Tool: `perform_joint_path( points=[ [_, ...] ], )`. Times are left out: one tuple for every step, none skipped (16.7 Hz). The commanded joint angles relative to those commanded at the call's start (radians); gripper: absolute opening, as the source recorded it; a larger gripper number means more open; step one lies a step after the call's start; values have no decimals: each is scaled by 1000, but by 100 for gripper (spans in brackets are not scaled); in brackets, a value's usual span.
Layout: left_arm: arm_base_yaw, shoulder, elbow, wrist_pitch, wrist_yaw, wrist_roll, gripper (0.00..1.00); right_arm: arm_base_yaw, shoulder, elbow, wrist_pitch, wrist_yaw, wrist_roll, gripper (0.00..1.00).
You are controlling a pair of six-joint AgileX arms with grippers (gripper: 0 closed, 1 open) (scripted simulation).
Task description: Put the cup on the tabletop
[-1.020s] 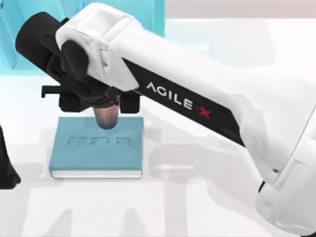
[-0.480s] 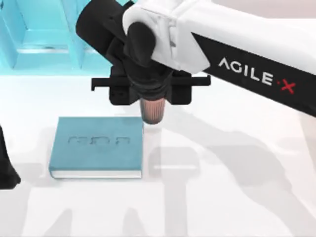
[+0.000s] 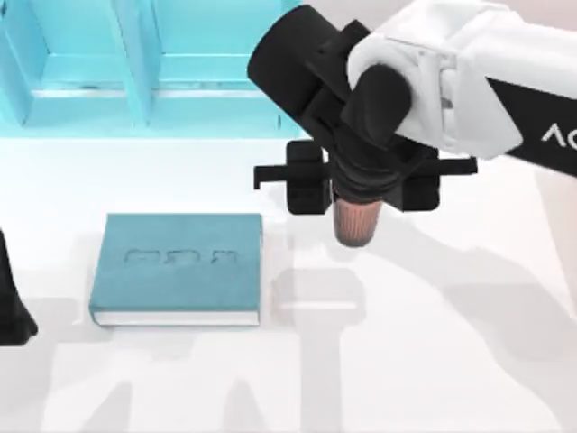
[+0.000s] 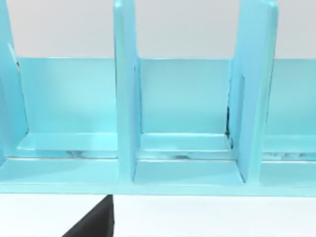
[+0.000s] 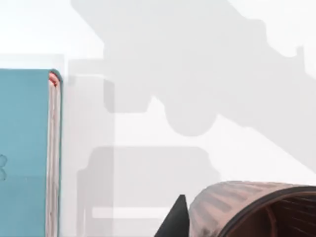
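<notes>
White counter (image 3: 433,361) lies bare beneath the right gripper (image 3: 359,194), clamped on the cup (image 3: 354,222) at upper centre, right of the teal book (image 3: 180,266). Transport step; next, lower and release. Left arm (image 3: 11,298) parked at left edge.

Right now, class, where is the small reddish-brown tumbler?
In the top view, the reddish-brown cup hangs in the right gripper, right of the teal book.

Top camera looks straight down on the desk (image 3: 433,361). Left wrist camera faces the light-blue shelf unit (image 4: 187,163) at the desk's far edge, close in. Right wrist camera, low over the desk, shares the teal book (image 5: 24,153) with the top view.
</notes>
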Motion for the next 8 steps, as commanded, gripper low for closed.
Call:
perform_joint_path(
  points=[
    [0, 0, 0, 0, 0, 0, 100, -7, -48, -73, 14, -3, -13, 0],
    [0, 0, 0, 0, 0, 0, 100, -15, -100, -141, 32, -7, -25, 0],
    [0, 0, 0, 0, 0, 0, 100, -25, -148, -202, 53, -10, -37, 0],
    [0, 0, 0, 0, 0, 0, 100, -36, -189, -254, 77, -13, -49, 0],
    [0, 0, 0, 0, 0, 0, 100, -48, -223, -298, 100, -16, -61, 0],
    [0, 0, 0, 0, 0, 0, 100, -59, -250, -333, 121, -19, -72, 0],
    [0, 0, 0, 0, 0, 0, 100, -68, -269, -357, 136, -20, -82, 0],
    [0, 0, 0, 0, 0, 0, 100, -74, -280, -371, 145, -20, -88, 0]
  ],
)
